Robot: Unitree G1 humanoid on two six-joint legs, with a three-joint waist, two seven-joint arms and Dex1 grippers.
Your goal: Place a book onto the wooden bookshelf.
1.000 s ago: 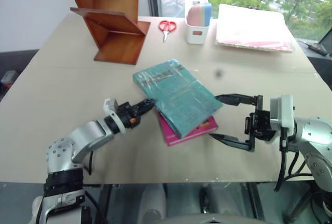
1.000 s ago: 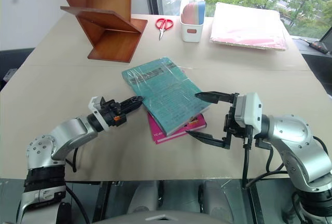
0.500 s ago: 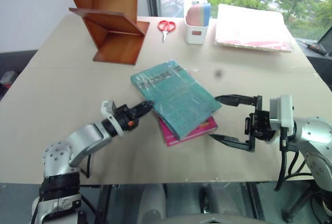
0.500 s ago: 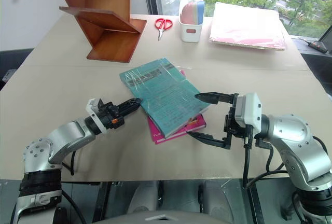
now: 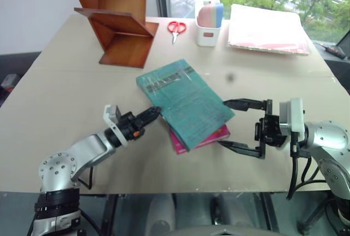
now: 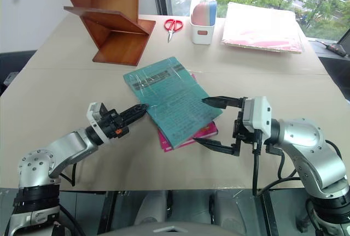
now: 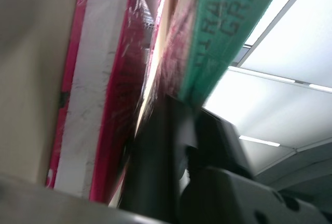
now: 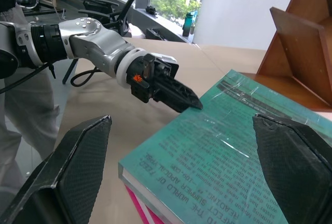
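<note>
The teal-green book [image 5: 186, 99] lies slanted on a smaller pink book [image 5: 210, 135] at the table's middle. My left gripper [image 5: 155, 111] points level at the teal book's near left edge and touches it. In the left wrist view its fingers pinch the teal book's edge, one finger over the cover. My right gripper [image 5: 222, 123] is open wide, and the book's right corner lies between its two fingers without touching them. The right wrist view shows the teal cover [image 8: 218, 156] and the left gripper [image 8: 189, 102] at its far edge. The wooden bookshelf [image 5: 117, 23] stands at the far left.
Red-handled scissors [image 5: 175, 28], a white holder [image 5: 208, 23] with pastel items and a flat pink-and-white stack [image 5: 268, 28] lie along the table's far side. Bare tabletop [image 5: 65, 99] separates the books from the bookshelf.
My left forearm has swung lower and to the left while its tip stays at the book's edge. The teal book has shifted slightly. The right gripper has moved slightly to the left.
</note>
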